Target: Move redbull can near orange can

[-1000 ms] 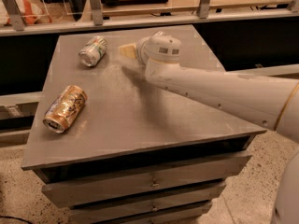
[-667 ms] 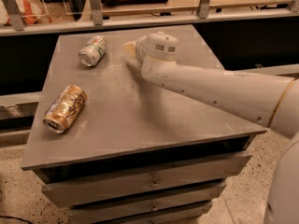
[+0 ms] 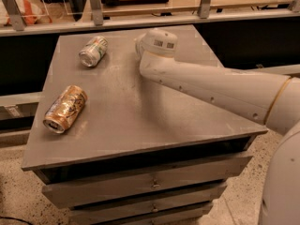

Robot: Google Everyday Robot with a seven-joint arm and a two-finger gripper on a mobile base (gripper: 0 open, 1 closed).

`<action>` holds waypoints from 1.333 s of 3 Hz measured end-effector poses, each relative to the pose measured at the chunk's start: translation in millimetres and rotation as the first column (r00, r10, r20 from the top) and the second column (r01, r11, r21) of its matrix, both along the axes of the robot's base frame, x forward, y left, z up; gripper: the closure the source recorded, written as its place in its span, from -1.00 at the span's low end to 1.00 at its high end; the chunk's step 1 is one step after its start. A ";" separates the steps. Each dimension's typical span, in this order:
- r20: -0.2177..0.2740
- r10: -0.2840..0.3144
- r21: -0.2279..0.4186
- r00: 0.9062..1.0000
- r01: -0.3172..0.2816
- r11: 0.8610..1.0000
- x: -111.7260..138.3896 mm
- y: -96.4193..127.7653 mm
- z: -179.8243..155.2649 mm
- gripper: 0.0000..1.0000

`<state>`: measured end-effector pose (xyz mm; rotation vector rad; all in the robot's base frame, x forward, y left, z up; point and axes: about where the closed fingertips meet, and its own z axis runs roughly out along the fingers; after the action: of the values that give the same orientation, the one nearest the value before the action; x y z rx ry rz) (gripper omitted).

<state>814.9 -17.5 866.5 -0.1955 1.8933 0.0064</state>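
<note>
The orange can [image 3: 65, 108] lies on its side near the left edge of the grey table [image 3: 140, 125], its silver top facing front left. The redbull can is hidden or out of view. My gripper [image 3: 138, 45] is at the far middle of the table, almost wholly hidden behind my white wrist [image 3: 159, 42]. It is well to the right of and beyond the orange can. My arm [image 3: 220, 90] reaches in from the right, low over the tabletop.
A silver-white can with green markings [image 3: 93, 51] lies on its side at the far left of the table. A rail with posts [image 3: 140, 20] runs behind the table. Drawers [image 3: 150, 184] are below the tabletop.
My wrist has moved a little farther back over the table. The pale tip seen left of the wrist is now almost hidden. The cans have not moved.
</note>
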 end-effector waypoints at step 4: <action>0.031 0.198 0.000 0.980 -0.198 0.980 -30.5 -28.1 24.1 1.00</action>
<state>784.4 -45.6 890.6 -0.3791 1.8362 0.1402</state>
